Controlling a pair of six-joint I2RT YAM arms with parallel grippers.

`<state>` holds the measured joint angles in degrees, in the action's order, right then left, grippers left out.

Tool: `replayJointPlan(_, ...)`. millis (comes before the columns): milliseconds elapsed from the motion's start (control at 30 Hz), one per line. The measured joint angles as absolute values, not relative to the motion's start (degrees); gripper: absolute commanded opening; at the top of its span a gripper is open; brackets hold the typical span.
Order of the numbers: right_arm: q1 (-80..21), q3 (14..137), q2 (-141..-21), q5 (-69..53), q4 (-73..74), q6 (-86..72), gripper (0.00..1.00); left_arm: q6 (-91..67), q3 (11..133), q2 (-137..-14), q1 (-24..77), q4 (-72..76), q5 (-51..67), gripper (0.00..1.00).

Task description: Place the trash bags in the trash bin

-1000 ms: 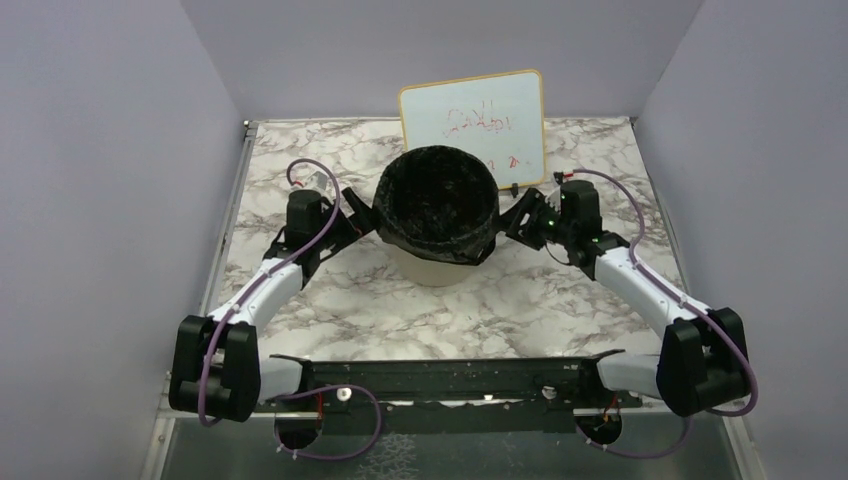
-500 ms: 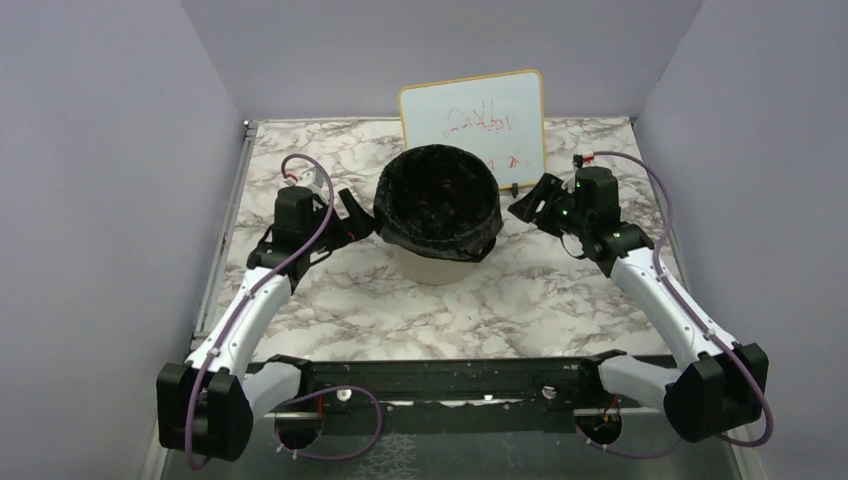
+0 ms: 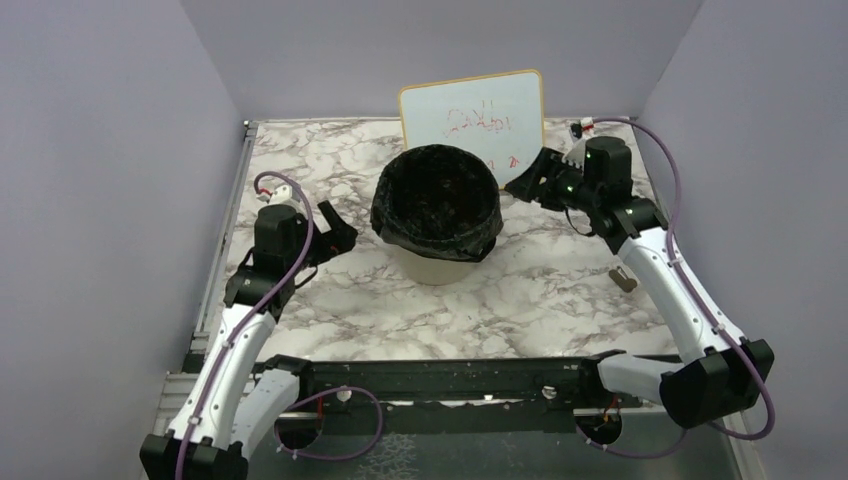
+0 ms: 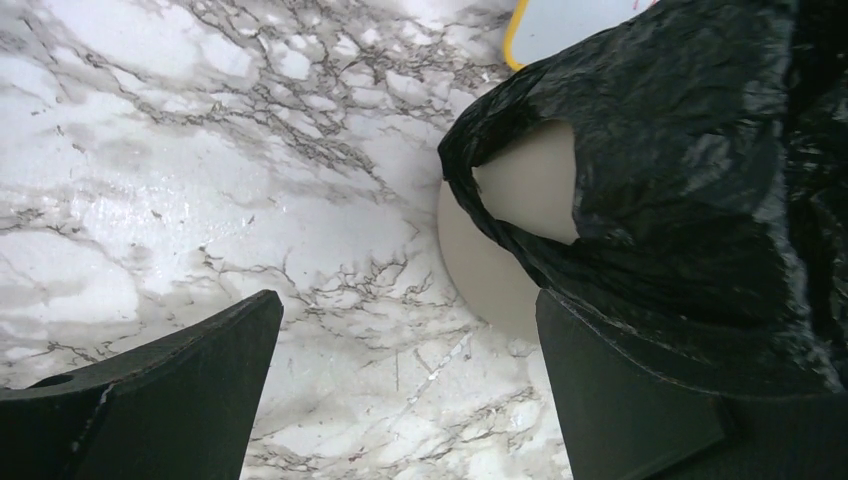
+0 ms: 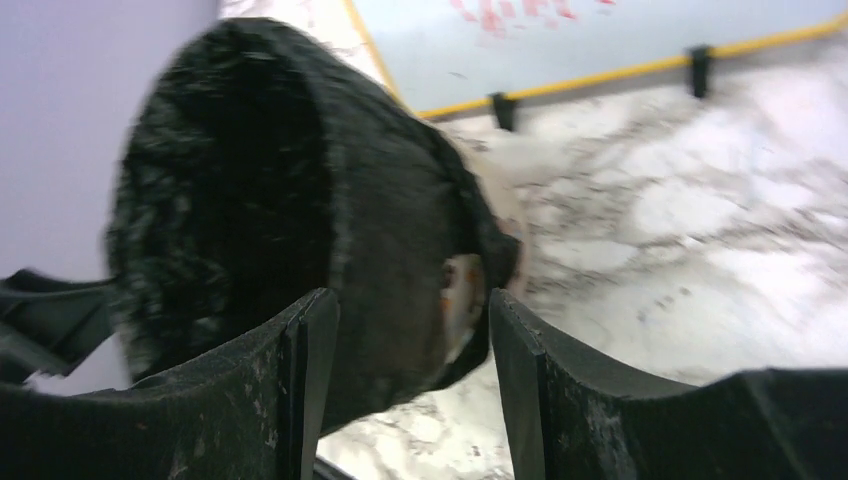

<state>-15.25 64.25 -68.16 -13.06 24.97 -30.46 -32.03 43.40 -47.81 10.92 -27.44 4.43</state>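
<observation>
Tools (image 3: 338, 227) (image 3: 526, 176) open either side of bin (image 3: 430, 268)

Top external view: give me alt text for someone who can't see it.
A cream bin lined with a black bag stands on a marble table before a whiteboard. The left arm and right arm flank it, jaws open and empty.

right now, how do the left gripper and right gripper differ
The left gripper has its jaws wider apart than the right gripper. The left gripper sits nearer the table's front, apart from the trash bin on its left side; the right gripper is farther back, close to the bin's rim beside the whiteboard. Shared: both are open and empty, and both face the bin, which is lined with the trash bag.
</observation>
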Motion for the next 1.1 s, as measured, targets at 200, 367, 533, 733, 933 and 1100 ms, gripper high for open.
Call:
replayJointPlan(200, -15.25, 67.18, -72.16, -26.11, 22.26, -30.81, 0.64, -30.33, 44.27, -44.77, 10.92, -28.95, 6.44, 0.99)
replayJointPlan(367, -15.25, 63.64, -72.69, -33.76, 18.87, -34.11, 0.64, -29.34, 44.99, -44.10, 10.94, -30.59, 7.49, 0.99)
replayJointPlan(533, -16.03, 63.00, -74.28, -38.04, 15.27, -37.91, 0.67, -29.17, 46.81, -42.15, 10.94, -32.86, 7.03, 0.99)
replayJointPlan(733, -21.71, 60.73, -76.93, -37.32, 8.60, -44.82, 0.68, -29.30, 49.19, -37.54, 10.94, -33.82, 1.41, 0.99)
replayJointPlan(933, -27.79, 64.23, -81.45, -32.45, 9.87, -45.39, 0.69, -28.88, 51.29, -34.63, 10.94, -35.97, -1.17, 0.99)
replayJointPlan(1100, -27.38, 67.53, -81.17, -27.46, 14.72, -42.30, 0.69, -27.51, 52.82, -35.97, 10.94, -37.04, -0.97, 0.99)
